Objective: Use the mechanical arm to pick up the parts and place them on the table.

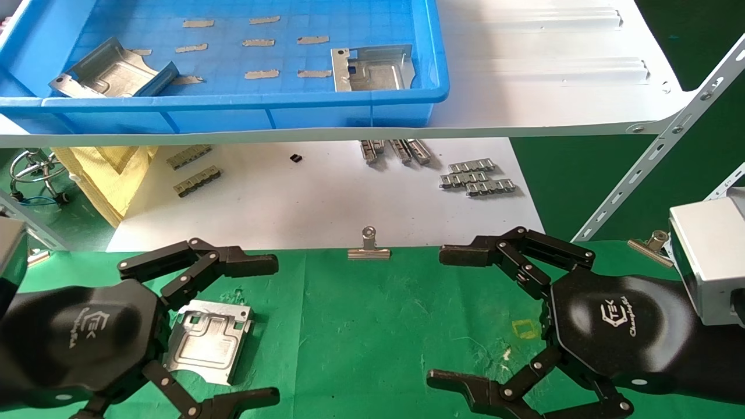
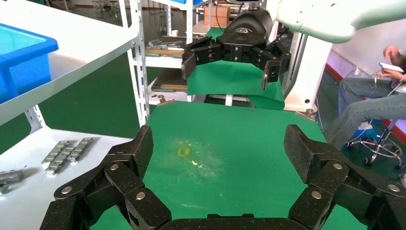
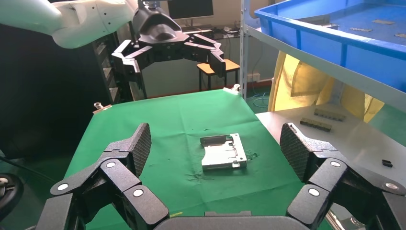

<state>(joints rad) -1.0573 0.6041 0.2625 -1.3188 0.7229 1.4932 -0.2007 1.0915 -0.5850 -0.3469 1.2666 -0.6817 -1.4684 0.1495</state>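
One silver stamped part (image 1: 209, 340) lies flat on the green table (image 1: 361, 326), at its left side; it also shows in the right wrist view (image 3: 224, 152). Nothing holds it. My left gripper (image 1: 262, 331) hangs open and empty, raised above that side of the table. My right gripper (image 1: 451, 317) is open and empty over the right side, facing the left one. Two more parts (image 1: 110, 73) (image 1: 372, 68) rest in the blue bin (image 1: 233, 107) on the shelf. In the wrist views the left gripper (image 2: 220, 148) and right gripper (image 3: 216, 143) show wide jaws.
A white shelf (image 1: 553, 87) carries the bin above a white sheet (image 1: 326, 198) with grey ridged strips (image 1: 477, 177). A binder clip (image 1: 368, 247) pins the cloth's far edge. A slanted shelf bracket (image 1: 657, 145) stands at the right. A seated person (image 2: 373, 105) shows beyond the table.
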